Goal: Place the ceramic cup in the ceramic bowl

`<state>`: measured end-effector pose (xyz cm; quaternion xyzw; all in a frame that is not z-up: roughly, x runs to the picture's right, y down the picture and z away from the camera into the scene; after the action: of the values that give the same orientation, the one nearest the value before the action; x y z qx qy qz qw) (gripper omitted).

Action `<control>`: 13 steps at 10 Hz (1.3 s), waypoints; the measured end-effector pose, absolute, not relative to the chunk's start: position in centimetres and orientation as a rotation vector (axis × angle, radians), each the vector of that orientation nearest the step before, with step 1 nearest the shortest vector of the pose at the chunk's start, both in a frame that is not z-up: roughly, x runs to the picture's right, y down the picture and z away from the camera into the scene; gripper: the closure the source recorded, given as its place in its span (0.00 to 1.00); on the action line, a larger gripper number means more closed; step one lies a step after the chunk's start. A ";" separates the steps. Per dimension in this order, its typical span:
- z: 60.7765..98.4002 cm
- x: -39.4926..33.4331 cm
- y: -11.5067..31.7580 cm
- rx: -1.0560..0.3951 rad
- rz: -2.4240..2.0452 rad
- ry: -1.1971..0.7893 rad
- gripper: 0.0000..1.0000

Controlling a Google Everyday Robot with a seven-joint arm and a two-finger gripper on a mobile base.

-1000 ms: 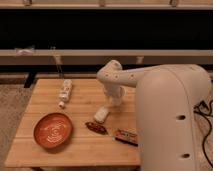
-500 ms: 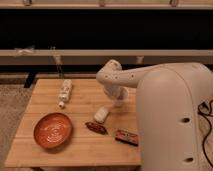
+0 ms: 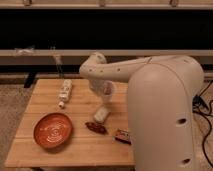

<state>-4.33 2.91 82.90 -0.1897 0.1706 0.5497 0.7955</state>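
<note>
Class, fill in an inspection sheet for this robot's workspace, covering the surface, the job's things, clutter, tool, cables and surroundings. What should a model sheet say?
Surface: wooden table, level, holding several things.
Job's things: cup, pale, up at the tool over the table's back middle, not in the bowl; bowl, orange-red, at the front left, nothing in it.
Clutter: white bottle lying at the back left; white lump mid-table; dark brown item just in front of the lump; small dark packet to the right of that.
Tool: tool at the arm's end, holding the cup, above the table.
Cables: dark cables on the floor at the right.
Surroundings: dark shelving behind; carpet on the left.
</note>
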 end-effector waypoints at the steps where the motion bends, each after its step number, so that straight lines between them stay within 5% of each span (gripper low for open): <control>1: 81.5 -6.6 3.3 -0.450 1.130 0.358 1.00; 8: 70.8 -20.2 8.1 -0.608 0.920 0.300 1.00; 13: 67.7 -26.7 13.5 -0.593 0.883 0.285 0.98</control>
<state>-26.68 13.47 67.71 -0.2815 0.1355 0.4195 0.8523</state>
